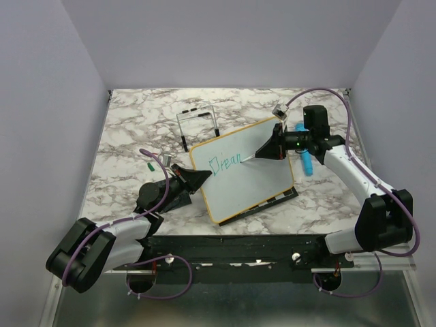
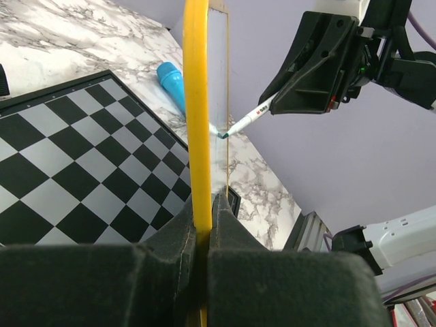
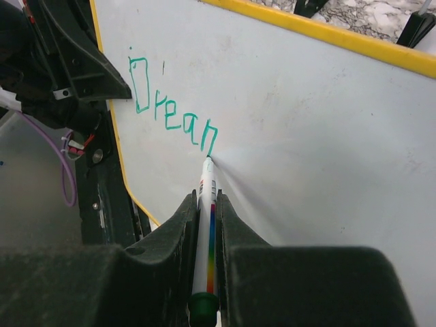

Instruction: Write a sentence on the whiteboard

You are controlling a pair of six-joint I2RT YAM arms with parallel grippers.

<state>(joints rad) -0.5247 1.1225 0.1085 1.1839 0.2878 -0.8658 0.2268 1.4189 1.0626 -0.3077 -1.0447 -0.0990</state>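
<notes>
While left gripper (image 2: 204,204) clamps the whiteboard (image 1: 252,184) by its yellow edge, tilted above the chessboard (image 2: 82,170), I see right gripper (image 3: 206,197) pinching the marker (image 3: 208,180), tip on the sentence (image 3: 174,112), reading "Drean".

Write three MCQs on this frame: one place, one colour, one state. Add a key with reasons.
1. Relative to the whiteboard, the blue cylinder lies:
A) on top of it
B) on the table, off its right side
C) under it

2. The writing left by the marker is:
A) red
B) black
C) teal-green

3. The left fingers are:
A) shut on the whiteboard's yellow edge
B) open, apart from the board
C) shut on the marker

Key:
1 B: the top view shows it on the marble beside the board.
2 C: the right wrist view shows teal-green letters.
3 A: the left wrist view shows the frame pinched between them.
</notes>
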